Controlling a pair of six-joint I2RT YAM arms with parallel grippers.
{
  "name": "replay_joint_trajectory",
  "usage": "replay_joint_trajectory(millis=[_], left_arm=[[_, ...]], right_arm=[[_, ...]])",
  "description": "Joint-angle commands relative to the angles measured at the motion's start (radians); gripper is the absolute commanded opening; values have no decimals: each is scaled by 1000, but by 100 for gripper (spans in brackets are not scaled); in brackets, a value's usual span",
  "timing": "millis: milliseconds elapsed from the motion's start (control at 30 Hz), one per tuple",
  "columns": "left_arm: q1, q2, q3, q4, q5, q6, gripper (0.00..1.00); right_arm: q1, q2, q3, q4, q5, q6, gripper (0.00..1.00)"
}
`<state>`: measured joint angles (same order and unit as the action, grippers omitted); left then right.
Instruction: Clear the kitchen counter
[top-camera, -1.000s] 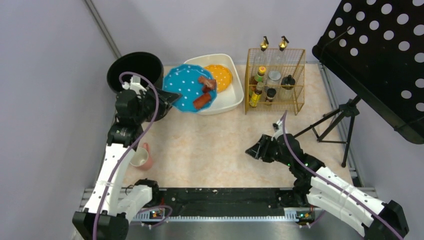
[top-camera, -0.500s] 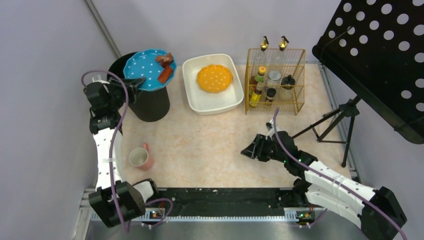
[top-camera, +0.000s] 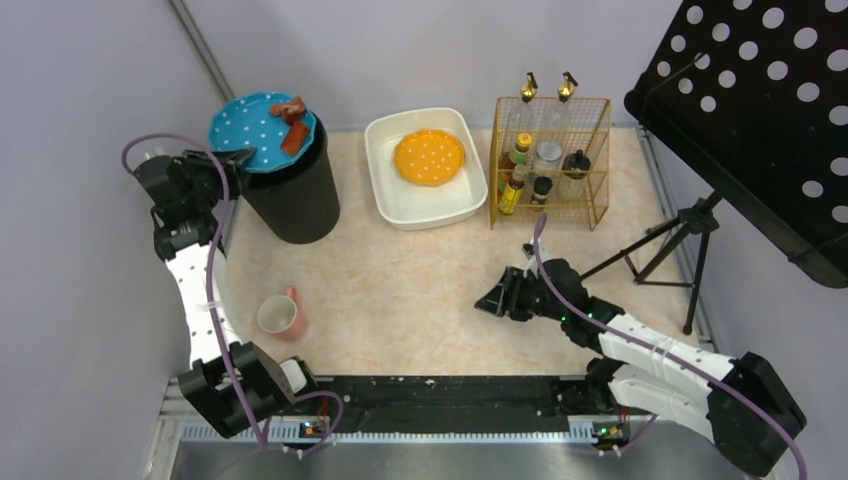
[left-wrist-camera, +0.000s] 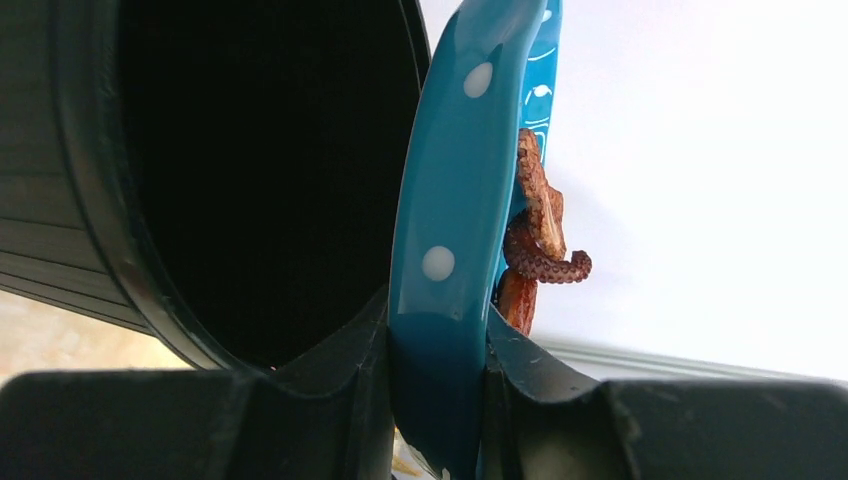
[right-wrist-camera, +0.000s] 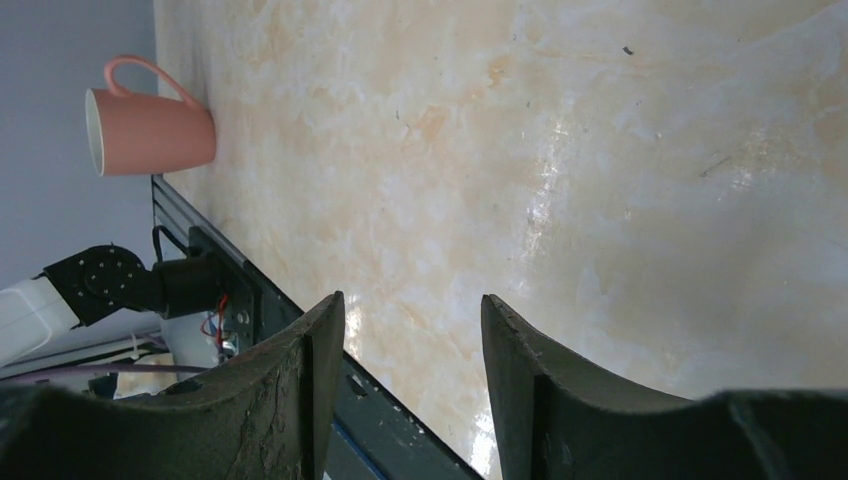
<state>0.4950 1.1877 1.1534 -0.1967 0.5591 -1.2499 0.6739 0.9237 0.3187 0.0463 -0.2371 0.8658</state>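
The left claw (left-wrist-camera: 437, 322) is clenched on the rim of a blue round plate with white dots (top-camera: 250, 130), held tilted over the mouth of the black ribbed bin (top-camera: 298, 200) at ten o'clock on the pale beige marbled kitchen counter (top-camera: 420, 290). The brown food scraps (top-camera: 292, 112) sit on the plate's far edge; from the wrist view they cling to its face and have not dropped in. So the scraping step looks underway, not done.

At twelve o'clock, the white rectangular basin (top-camera: 392, 208) holds an orange dotted round plate (top-camera: 428, 157), which reads as dealt with. A pink ceramic mug (top-camera: 282, 316) stands upright at eight o'clock, untouched and probably next. The right claw (right-wrist-camera: 412, 305) hovers released and empty above bare counter at five o'clock.

The count: two plates, one mug, one bin, one basin, one gold wire rack (top-camera: 598, 205) of bottles at one o'clock, and what looks like two scraps. My read is roughly halfway: scraps to dump, blue plate to stow, mug to collect.
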Motion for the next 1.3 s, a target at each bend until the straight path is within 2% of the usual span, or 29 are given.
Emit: replay_joint_trajectory(millis=[0, 233, 667, 1000, 1267], left_arm=[[31, -38, 147, 71, -58, 87, 0], [90, -9, 246, -55, -118, 175, 0], [81, 6, 323, -195, -349, 360, 0], [-108, 57, 448, -288, -604, 557, 0], [-235, 96, 503, -276, -851, 711, 0]], right_arm=[[3, 23, 15, 79, -27, -16, 51], [1, 39, 10, 99, -39, -20, 51], [3, 31, -3, 123, -63, -25, 51], [3, 9, -34, 138, -76, -18, 51], [3, -14, -66, 160, -88, -9, 51]])
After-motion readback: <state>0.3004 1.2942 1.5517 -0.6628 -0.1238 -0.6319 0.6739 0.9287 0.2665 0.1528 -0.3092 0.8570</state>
